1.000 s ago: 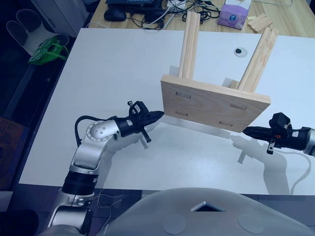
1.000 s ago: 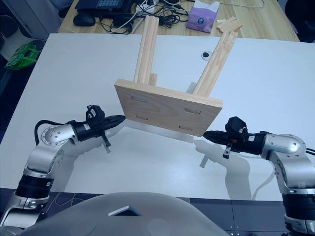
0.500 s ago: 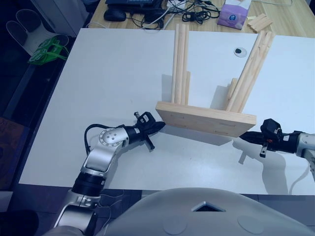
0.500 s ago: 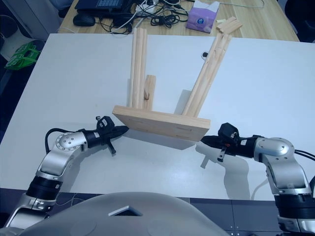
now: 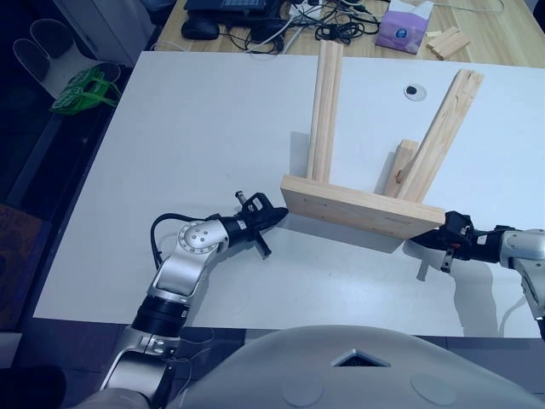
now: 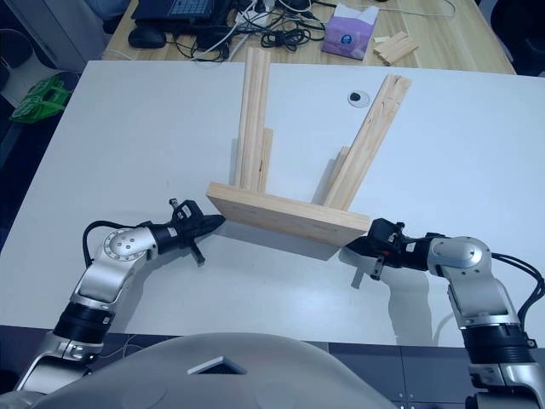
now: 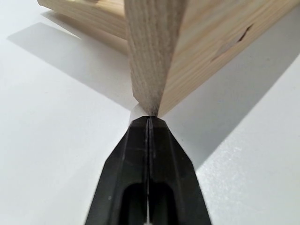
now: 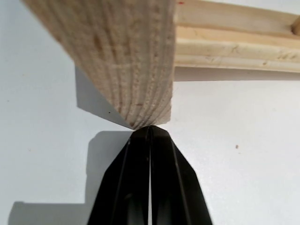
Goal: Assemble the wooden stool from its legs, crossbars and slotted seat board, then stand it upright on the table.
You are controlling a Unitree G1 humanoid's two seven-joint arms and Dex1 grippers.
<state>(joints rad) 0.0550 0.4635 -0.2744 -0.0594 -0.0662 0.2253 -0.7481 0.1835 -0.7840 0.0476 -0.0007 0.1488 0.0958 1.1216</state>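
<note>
— How should the turning of the stool (image 5: pixel 407 175) be handled from here?

— Equal pressure should be applied from both sides, since the seat board (image 5: pixel 358 211) is only pinched between two tips and not grasped. If one arm is advanced ahead of the other, the board could slip off a tip and be dropped. The rotation is best done slowly, with both wrists turned together, until the leg ends are brought down onto the table (image 5: pixel 196 119).

— And the jaws?

— The left gripper (image 7: pixel 148 119) is seen fully closed, finger against finger, with nothing held between. Its tip is pressed to the board's left corner. The right gripper (image 8: pixel 150 129) is likewise closed on nothing, its point set against the right corner.

— Where is the stool placed?

— Between the two tips, over the table's near half. The board's near edge is turned toward the robot and a shadow is cast beneath it, so that edge is judged to be raised. The legs (image 5: pixel 325 111) are directed away toward the far side; whether their ends are touching cannot be told. Beyond the table, a tissue box (image 5: pixel 400 24) and wood offcuts (image 5: pixel 449 41) are left on a desk.
</note>
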